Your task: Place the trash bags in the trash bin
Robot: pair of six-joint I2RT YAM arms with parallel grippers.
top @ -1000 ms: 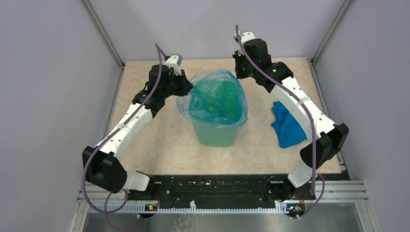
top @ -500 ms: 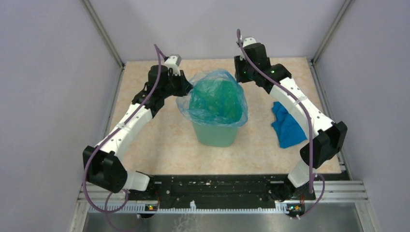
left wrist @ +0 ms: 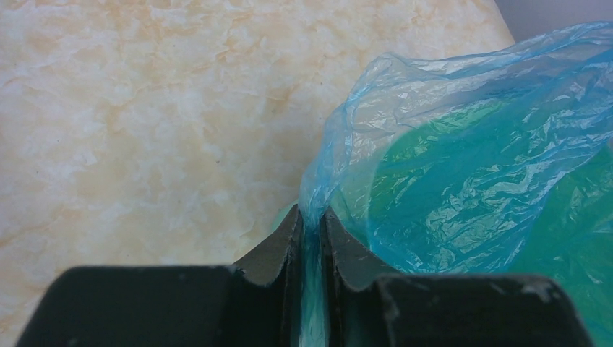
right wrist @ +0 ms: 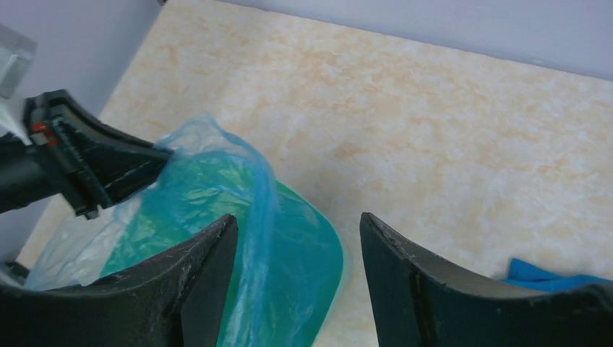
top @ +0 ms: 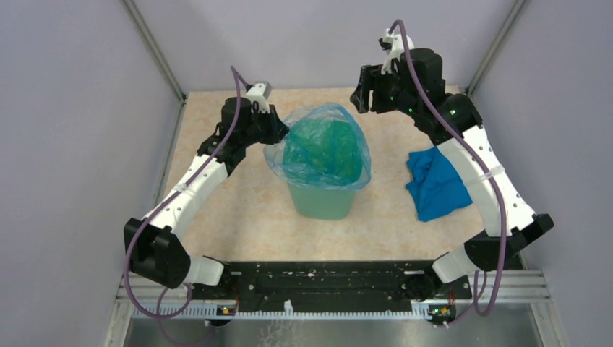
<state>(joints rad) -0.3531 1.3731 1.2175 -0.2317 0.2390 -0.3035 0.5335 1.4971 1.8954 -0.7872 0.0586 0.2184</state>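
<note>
The mint-green trash bin (top: 322, 199) stands mid-table. The light blue trash bag (top: 322, 148) sits in its mouth and drapes over the rim. It also shows in the left wrist view (left wrist: 463, 152) and the right wrist view (right wrist: 217, 188). My left gripper (top: 283, 131) is shut on the bag's left edge (left wrist: 311, 238), at the bin's left rim. My right gripper (top: 361, 95) is open and empty, raised above and behind the bin's right rim; its fingers (right wrist: 195, 275) frame the bag's edge and the bin (right wrist: 303, 267) below.
A crumpled blue cloth (top: 436, 182) lies on the table to the right of the bin, below the right arm; its corner shows in the right wrist view (right wrist: 556, 278). Grey walls enclose the beige table (top: 238, 210) at the left, back and right.
My right arm has lifted and swung back to the right, away from the bin's rim. The left gripper, bag and bin have not moved.
</note>
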